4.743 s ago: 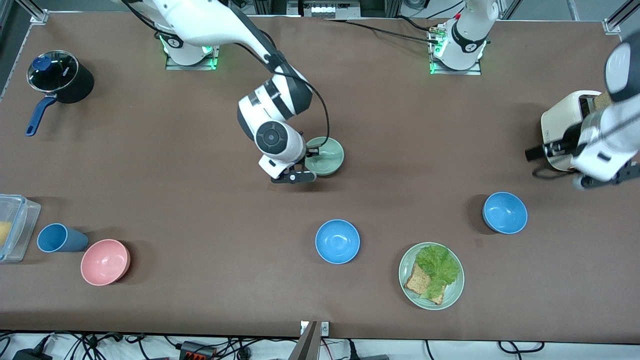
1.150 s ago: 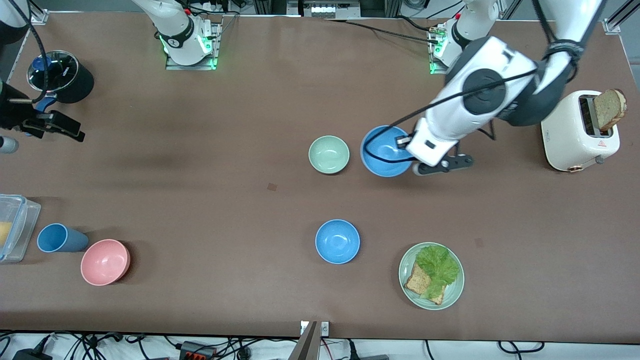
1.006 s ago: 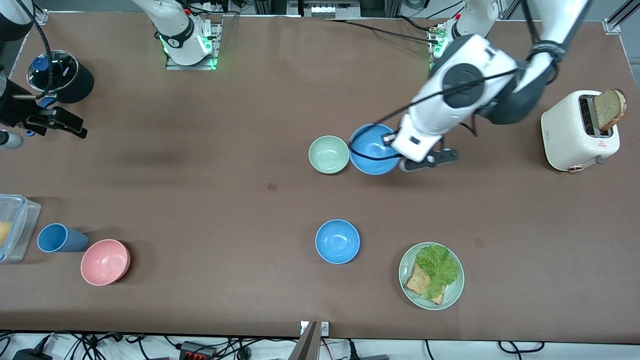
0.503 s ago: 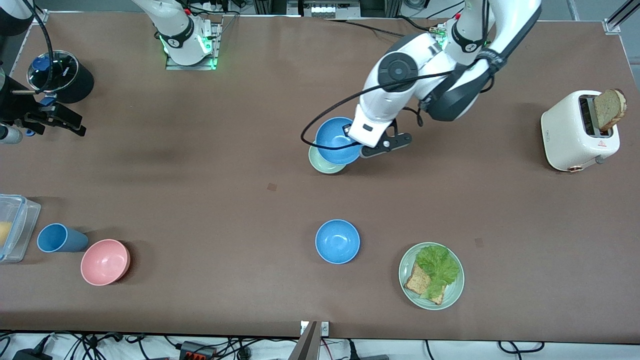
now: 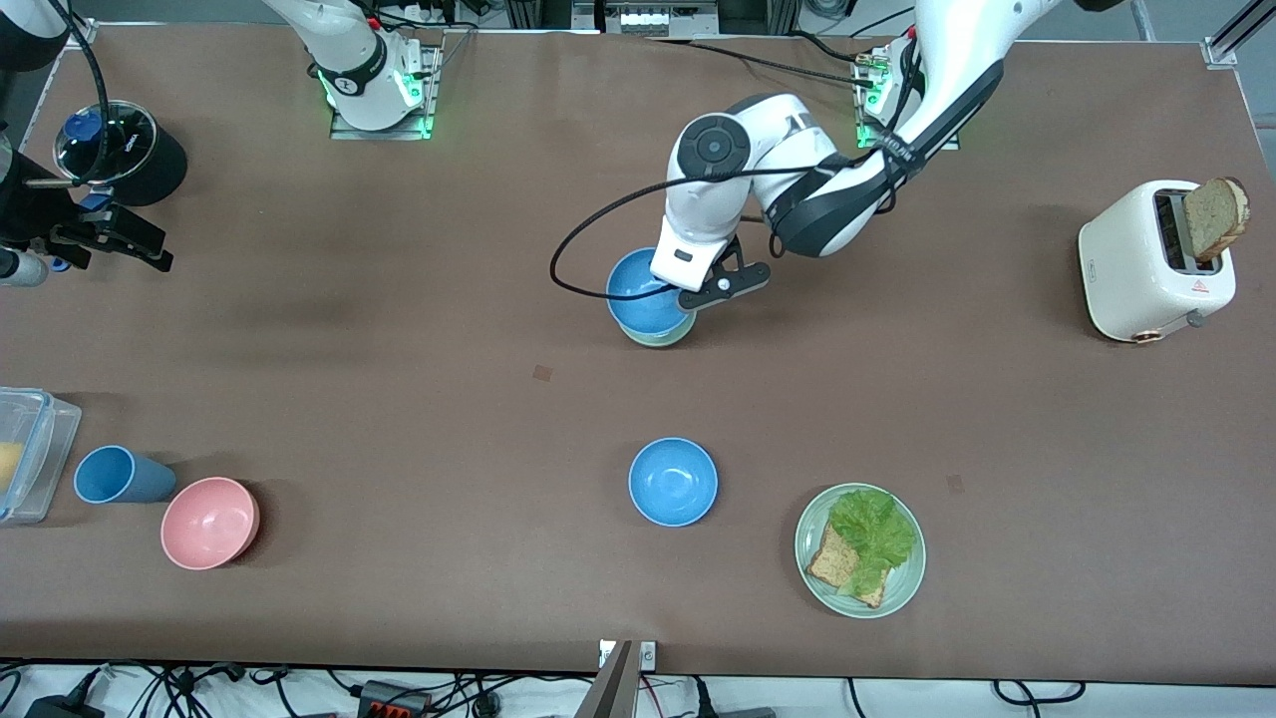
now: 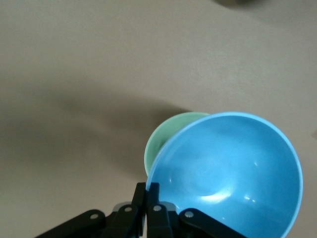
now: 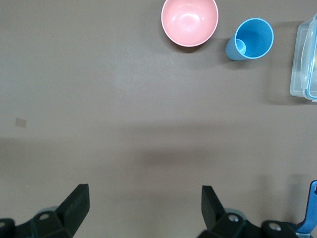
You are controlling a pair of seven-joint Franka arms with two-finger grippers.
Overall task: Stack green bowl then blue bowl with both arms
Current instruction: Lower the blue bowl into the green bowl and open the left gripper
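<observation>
Brown matting covers my whole table (image 5: pixel 399 399), with aluminium framing at the corners and a tangle of cables along the edge nearest the front camera. At my left arm's end stands a cream toaster (image 5: pixel 1156 261) with a slice of bread sticking up out of it. At my right arm's end sit a black pot (image 5: pixel 122 153) with a glass lid and blue handle, and, nearer the camera, a clear box (image 5: pixel 30 454), a blue cup (image 5: pixel 118 476) standing upright and a pink bowl (image 5: pixel 210 523). Near the camera edge is a green plate (image 5: pixel 860 549) with lettuce and toast, and beside it, toward my right arm's end, a second blue bowl (image 5: pixel 673 482) resting alone.

My left arm reaches from its base toward mid-table, elbow bent, wrist turned down. My left gripper (image 5: pixel 695 289) is clamped on the rim of the blue bowl (image 5: pixel 643 289), the fingers (image 6: pixel 147 198) pinching its wall. I hold that bowl tilted over the green bowl (image 5: pixel 660 334), which sits on the table with only a crescent of its rim showing in both the front and left wrist views; whether the two touch I cannot tell.

My right arm waits at its end of the table, my right gripper (image 5: pixel 95 234) up in the air over bare matting beside the pot, its fingers (image 7: pixel 77 203) spread wide and holding nothing.
</observation>
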